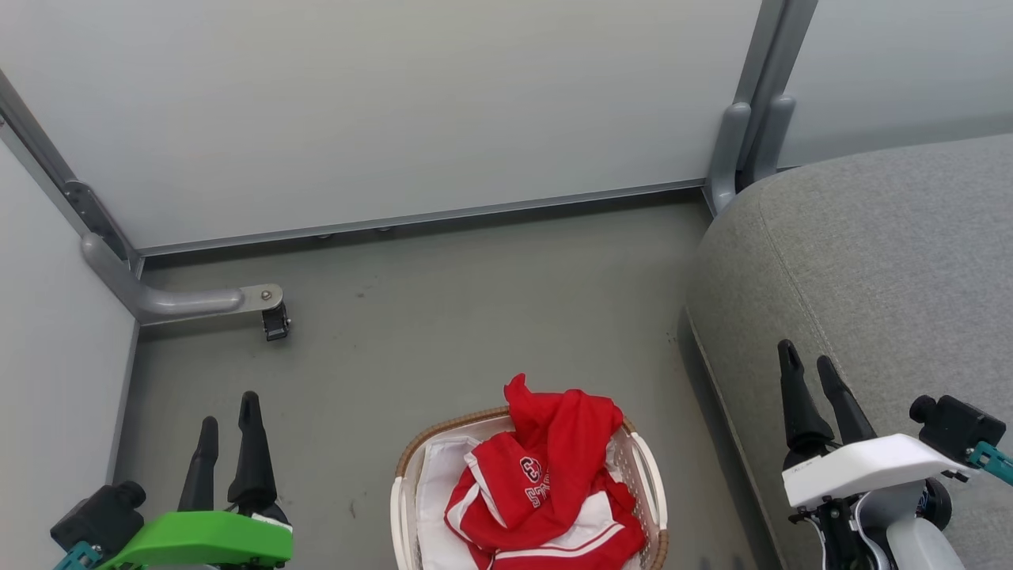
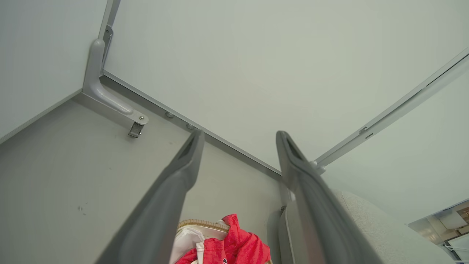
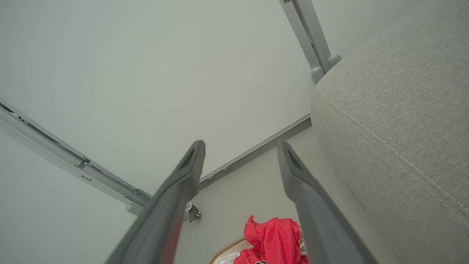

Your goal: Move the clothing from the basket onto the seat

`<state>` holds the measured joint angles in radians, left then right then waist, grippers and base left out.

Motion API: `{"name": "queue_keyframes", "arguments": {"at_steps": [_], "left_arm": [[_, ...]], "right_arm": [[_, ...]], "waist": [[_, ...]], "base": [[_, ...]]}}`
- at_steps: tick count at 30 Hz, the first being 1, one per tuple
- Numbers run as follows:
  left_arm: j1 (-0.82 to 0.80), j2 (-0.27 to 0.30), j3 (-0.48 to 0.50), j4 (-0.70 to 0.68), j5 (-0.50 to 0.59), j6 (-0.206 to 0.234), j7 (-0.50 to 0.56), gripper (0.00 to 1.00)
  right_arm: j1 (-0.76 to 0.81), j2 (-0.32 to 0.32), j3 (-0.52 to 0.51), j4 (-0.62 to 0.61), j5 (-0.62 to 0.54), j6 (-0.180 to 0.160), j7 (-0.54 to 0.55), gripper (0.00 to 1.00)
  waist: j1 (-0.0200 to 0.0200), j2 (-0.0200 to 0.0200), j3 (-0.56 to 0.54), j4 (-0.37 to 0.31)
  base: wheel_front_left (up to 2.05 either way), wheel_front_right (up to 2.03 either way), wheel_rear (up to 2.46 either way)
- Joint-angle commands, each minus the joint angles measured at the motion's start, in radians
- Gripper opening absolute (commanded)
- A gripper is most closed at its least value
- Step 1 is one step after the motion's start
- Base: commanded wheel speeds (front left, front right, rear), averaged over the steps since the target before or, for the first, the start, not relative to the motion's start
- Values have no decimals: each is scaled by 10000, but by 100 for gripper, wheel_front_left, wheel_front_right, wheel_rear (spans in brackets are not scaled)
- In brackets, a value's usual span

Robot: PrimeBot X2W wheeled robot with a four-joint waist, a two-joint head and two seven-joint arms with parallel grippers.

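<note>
Head view: you're at square one — clothing (image 1: pixel 546 483) sits in the basket (image 1: pixel 400 514), seat (image 1: pixel 870 261) untouched, left gripper (image 1: pixel 229 412) and right gripper (image 1: pixel 806 354) both gaping, empty.

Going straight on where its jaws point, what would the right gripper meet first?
Probably the pale grey wall panel, just above its metal floor rail; the right gripper points past the rounded grey fabric seat; depth unclear.

My workplace looks like a lab test cell dressed as a home corner, pale frosted panels (image 1: pixel 411 111) walling me in, grey metal frame posts (image 1: pixel 764 79), a bolted foot bracket (image 1: pixel 198 301) with a small caster (image 1: pixel 275 323), bare grey floor (image 1: pixel 475 317), a grey seat (image 1: pixel 870 261) and a laundry basket (image 1: pixel 411 455) staged before me
</note>
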<state>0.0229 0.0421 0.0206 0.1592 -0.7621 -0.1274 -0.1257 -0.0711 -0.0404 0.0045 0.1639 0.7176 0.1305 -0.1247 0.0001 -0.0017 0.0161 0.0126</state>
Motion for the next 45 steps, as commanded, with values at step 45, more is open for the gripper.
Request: {"name": "queue_keyframes", "arguments": {"at_steps": [45], "left_arm": [[555,108,-395,511,4018,112,-1109,100]], "right_arm": [[153,-112,807,393,-4375,3,-1119,100]], "waist": [[-1,15,-71,130]], "base": [[0,0,0]]}}
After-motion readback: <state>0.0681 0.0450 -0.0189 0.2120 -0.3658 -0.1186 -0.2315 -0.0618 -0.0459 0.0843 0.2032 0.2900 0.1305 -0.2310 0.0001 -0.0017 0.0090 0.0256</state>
